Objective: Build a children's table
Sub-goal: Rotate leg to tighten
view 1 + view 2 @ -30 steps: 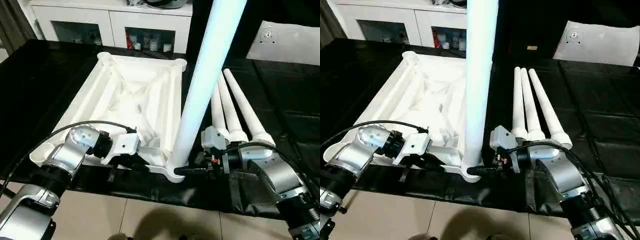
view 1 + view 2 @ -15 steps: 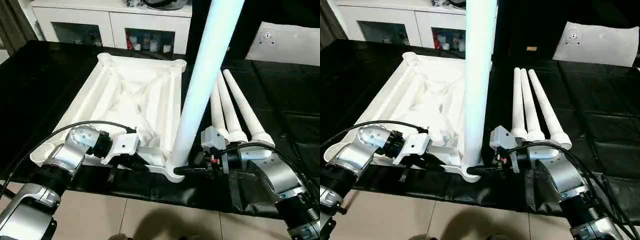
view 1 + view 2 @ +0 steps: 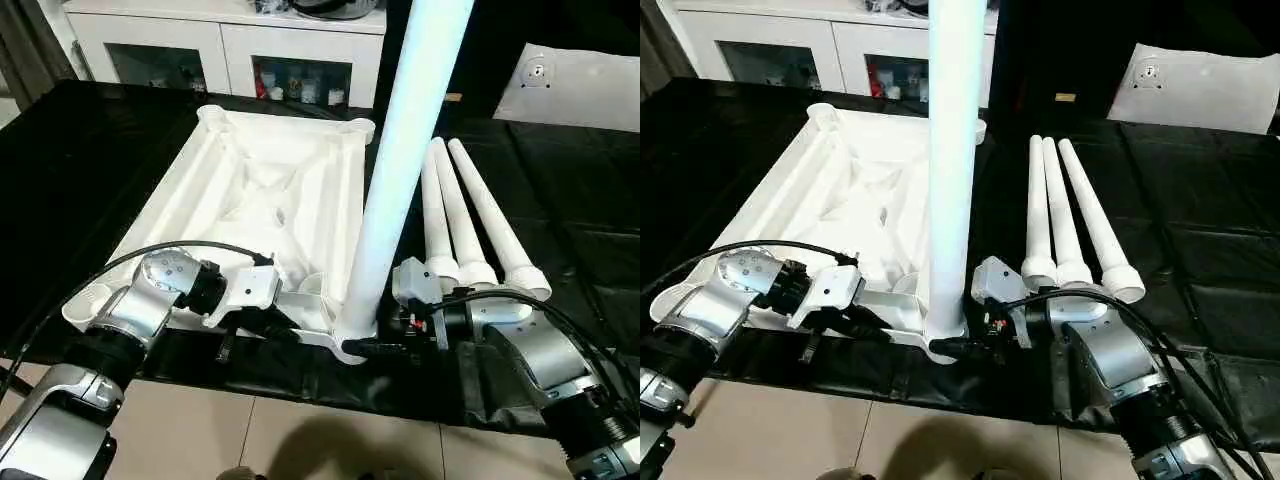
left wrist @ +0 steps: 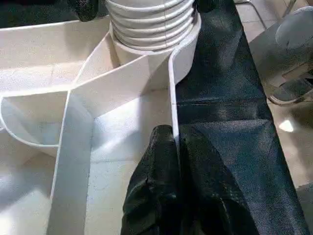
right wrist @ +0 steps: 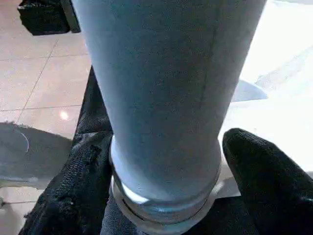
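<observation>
Right tool (image 5: 164,196) grips the upright leg (image 3: 400,170) at its socket; left tool (image 4: 178,181) pinches the tabletop's rim (image 4: 172,98). 3 legs (image 3: 465,215) lie at 3 o'clock. An off-axis push could cross-thread it.

— What's it all sitting on?
— A black-covered bench (image 3: 100,150). The white tabletop (image 3: 270,200) lies ribs-up at its near edge, around ten o'clock.
— Anything beside it?
— Three loose legs (image 3: 1070,215) side by side at two o'clock, the rightmost slightly apart.
</observation>
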Motion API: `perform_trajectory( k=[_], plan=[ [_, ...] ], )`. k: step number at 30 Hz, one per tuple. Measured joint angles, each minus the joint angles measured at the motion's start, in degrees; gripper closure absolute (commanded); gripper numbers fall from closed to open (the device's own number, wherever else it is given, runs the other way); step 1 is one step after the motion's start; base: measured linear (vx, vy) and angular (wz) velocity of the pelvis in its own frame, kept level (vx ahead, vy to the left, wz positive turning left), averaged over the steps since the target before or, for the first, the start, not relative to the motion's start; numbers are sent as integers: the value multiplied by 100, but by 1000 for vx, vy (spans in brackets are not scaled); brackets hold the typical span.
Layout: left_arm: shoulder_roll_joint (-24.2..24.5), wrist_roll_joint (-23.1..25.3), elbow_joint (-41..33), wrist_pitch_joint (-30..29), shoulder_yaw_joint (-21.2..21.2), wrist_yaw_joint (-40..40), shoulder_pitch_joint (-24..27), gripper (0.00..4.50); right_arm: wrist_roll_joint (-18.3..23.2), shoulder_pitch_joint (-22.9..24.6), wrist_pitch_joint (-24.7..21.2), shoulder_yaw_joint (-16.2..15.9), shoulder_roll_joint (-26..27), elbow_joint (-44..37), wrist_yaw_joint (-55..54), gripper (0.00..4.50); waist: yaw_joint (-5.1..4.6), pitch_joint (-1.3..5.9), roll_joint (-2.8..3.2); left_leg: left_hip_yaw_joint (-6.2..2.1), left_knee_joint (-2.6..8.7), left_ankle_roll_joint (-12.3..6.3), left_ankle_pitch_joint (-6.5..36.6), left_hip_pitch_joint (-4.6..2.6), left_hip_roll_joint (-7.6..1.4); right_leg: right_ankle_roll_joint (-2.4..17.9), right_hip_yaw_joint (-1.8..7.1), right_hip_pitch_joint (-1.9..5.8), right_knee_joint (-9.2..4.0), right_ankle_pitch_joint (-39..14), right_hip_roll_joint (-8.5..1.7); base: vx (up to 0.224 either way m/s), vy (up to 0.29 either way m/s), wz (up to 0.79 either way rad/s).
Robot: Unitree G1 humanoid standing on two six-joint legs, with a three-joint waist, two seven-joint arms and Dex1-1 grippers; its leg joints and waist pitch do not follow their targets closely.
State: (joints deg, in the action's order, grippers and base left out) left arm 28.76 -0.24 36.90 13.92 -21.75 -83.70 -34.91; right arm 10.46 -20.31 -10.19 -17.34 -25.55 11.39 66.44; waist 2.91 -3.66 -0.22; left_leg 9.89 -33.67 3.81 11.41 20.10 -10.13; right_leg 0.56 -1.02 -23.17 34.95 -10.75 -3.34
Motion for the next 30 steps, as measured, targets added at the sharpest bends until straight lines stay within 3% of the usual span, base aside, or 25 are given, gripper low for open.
perform_trajectory(
  k=[8,19,22,24,26,30],
  plan=[
    [-2,0,50,2,-29,-19,-51,450,110,0,-138,2,-5,5,79,170,-1,-2,0,0,2,0,0,1,0,-2,0,-1,0,-1,0,0,0,0],
    [-16,-4,-104,-332,95,219,55,450,191,134,-393,155,165,-75,-215,178,-9,-7,5,0,9,1,1,-2,0,-33,1,-2,-2,-20,0,0,0,0],
    [-127,92,-459,-935,336,904,242,450,49,248,-561,432,743,-57,-1173,178,-99,-16,-4,0,16,7,-2,-3,1,-38,4,-2,-2,-23,1,0,0,0],
    [-405,246,-767,-1586,568,1695,380,450,-115,232,-696,787,1384,133,-2330,178,-250,-30,-7,-1,16,16,-7,2,6,-43,8,-18,-5,-26,1,0,0,0],
    [-704,285,-1037,-2031,642,2225,483,450,-175,137,-744,959,1638,282,-3034,178,-341,-37,-2,-4,37,15,-7,0,12,-46,9,-17,-43,-28,0,0,0,0],
    [-1196,476,-1439,-2846,865,3246,623,450,-443,-242,-849,1172,2261,685,-4265,178,-412,-26,33,-2,75,15,-8,1,21,-41,12,-19,-83,-24,1,0,0,0]
  ],
)
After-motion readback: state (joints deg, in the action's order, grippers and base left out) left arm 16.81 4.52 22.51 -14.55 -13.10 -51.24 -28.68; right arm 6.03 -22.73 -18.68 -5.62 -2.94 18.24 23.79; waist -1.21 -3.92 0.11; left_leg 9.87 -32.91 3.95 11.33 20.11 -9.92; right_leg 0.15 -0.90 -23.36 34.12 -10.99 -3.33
